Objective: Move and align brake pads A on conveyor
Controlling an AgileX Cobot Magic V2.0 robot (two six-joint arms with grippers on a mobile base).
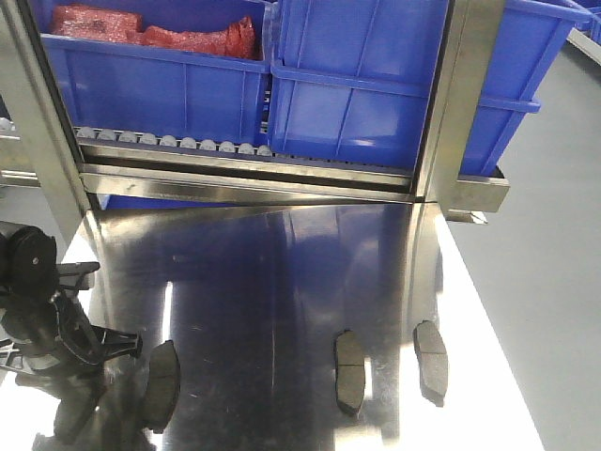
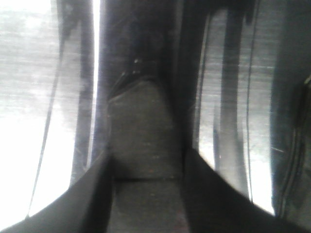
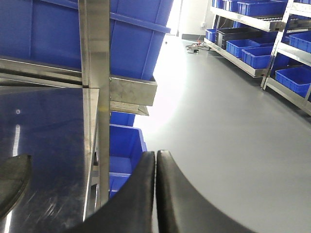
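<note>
Three brake pads lie on the shiny steel tabletop (image 1: 282, 272): a left pad (image 1: 161, 385), a middle pad (image 1: 349, 371) and a right pad (image 1: 431, 360), each lengthwise toward the rack. My left gripper (image 1: 122, 340) sits low at the table's left, just beside the left pad. In the left wrist view a dark pad (image 2: 141, 136) fills the whole gap in my left gripper (image 2: 146, 167), and both fingers press its long sides. My right gripper (image 3: 155, 154) is shut on nothing, beyond the table's right edge, with one pad (image 3: 12, 182) to its left. The conveyor is out of view.
Blue bins (image 1: 357, 85) stand on a roller rack (image 1: 178, 143) behind the tabletop, one holding red bags (image 1: 160, 33). A steel upright (image 1: 460, 103) rises at the table's right rear. Grey floor (image 3: 228, 126) and bin shelves (image 3: 257, 48) lie to the right.
</note>
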